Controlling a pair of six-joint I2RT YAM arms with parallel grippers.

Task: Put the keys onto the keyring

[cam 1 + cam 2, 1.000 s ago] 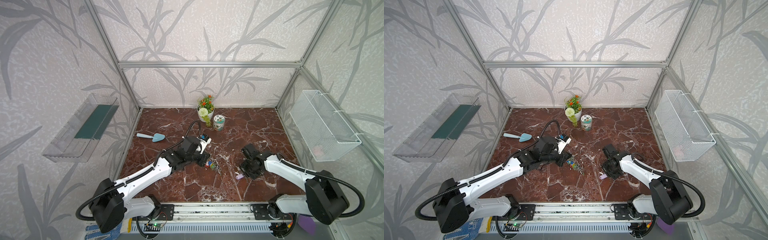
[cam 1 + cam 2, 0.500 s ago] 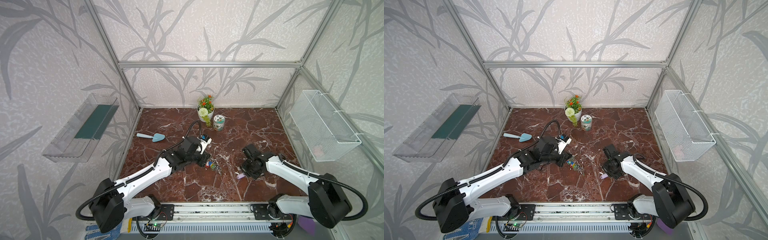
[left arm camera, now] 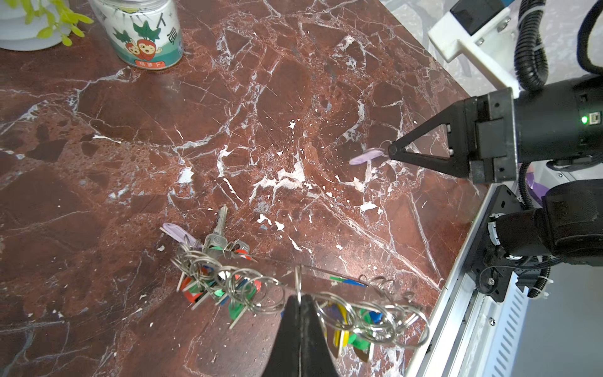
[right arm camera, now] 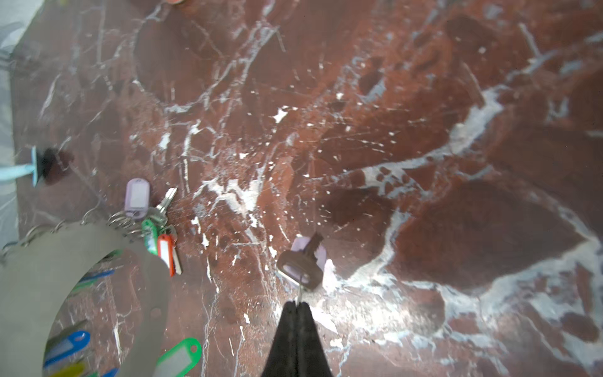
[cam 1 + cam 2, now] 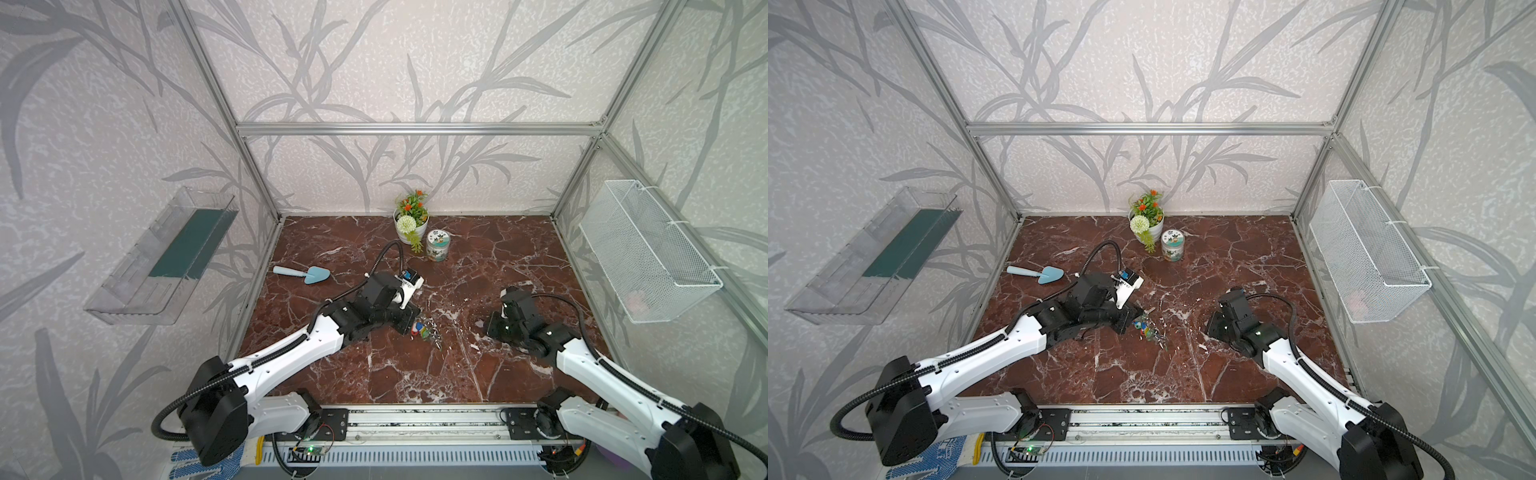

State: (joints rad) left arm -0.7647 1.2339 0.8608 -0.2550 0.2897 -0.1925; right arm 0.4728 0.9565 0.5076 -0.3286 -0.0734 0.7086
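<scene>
Lilac-tagged key (image 3: 367, 157) and loaded keyring (image 3: 241, 290), kept well apart.

The key's pale lilac oblong tag is pinched by its small metal ring at the closed tips of the right gripper (image 3: 391, 150) and juts out beyond them. The key blade is seen only as a dark blur across the tag. The keyring, a thin silvery wire loop strung with small rings, grey keys and red, green, blue, yellow and lilac tags, is clamped on its wire by the closed left gripper (image 3: 298, 298). One cluster is laid on the tabletop (image 3: 293, 98).
</scene>
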